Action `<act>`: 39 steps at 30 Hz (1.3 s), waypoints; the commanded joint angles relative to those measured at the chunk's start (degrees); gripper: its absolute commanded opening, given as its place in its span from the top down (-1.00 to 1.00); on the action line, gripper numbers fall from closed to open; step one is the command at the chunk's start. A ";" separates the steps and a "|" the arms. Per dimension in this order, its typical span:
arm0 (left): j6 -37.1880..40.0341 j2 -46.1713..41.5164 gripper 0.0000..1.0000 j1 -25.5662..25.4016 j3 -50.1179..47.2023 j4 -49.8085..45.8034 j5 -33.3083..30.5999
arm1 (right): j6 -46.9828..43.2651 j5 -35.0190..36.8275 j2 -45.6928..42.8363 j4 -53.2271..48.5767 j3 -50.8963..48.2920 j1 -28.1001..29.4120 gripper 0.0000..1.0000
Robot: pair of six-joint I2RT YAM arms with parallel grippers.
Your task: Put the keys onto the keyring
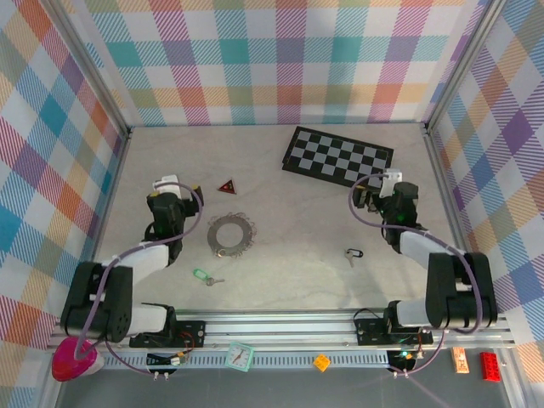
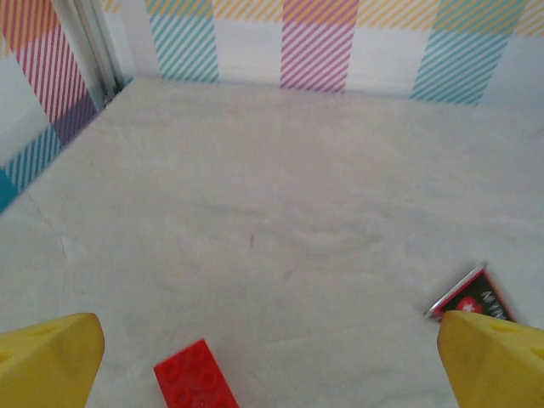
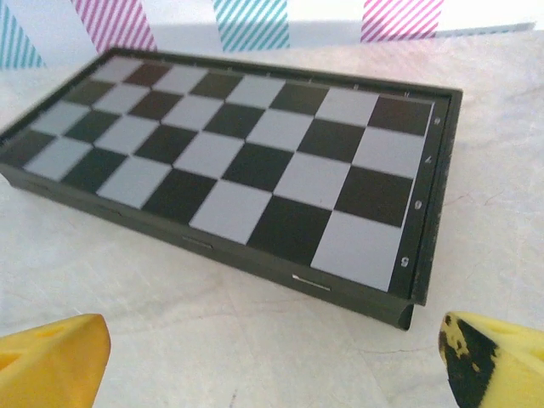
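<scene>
Keys, two: green-tagged key lying crosswise behind the left gripper, toward the bases, black-loop key behind the right gripper, both grippers wide open and empty; toothed keyring flat between, nearer the left one.

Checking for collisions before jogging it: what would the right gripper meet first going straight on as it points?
Probably the chessboard, lying flat just ahead of the open right gripper; its near edge would come first, though depth is hard to judge.
</scene>
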 commanded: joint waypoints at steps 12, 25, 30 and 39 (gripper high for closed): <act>-22.25 -8.21 -1.00 0.71 12.18 -41.12 16.43 | 22.38 -14.69 -12.49 -38.11 7.90 2.86 -0.87; -33.76 -6.76 -0.97 -0.78 7.82 -50.06 25.57 | 30.25 -15.73 0.85 -35.11 12.61 25.84 -0.61; -35.07 -7.23 -0.95 -2.78 6.50 -47.75 26.17 | 30.89 -18.96 10.41 -32.59 19.12 32.71 -0.44; -36.61 -9.34 -0.93 -4.02 6.02 -46.55 25.02 | 20.82 -20.08 23.80 -38.17 34.44 38.58 -0.16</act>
